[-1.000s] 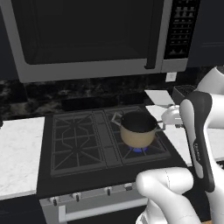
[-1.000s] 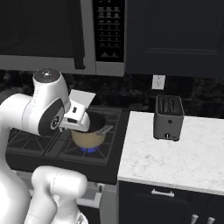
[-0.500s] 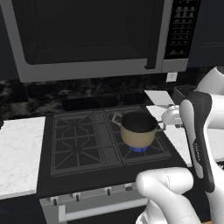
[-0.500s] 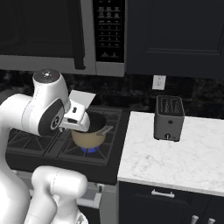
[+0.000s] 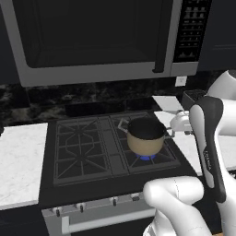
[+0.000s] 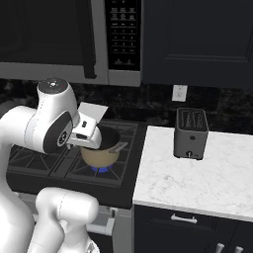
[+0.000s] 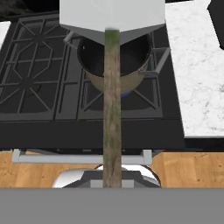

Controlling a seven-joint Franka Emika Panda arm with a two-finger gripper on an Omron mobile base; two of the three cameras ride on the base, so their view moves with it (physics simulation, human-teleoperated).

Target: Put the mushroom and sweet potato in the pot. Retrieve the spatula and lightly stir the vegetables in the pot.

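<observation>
Clearly flat grey spatula (image 7: 112,17) blade; round tan pot (image 7: 114,65).

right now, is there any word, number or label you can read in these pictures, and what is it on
None can be read.
Microwave button panel: rows of small light marks, too blurred to read.
Robot forearm: a small pale mark on the dark strip, too small to read.
Toaster, pot, stove: no lettering visible.
</observation>
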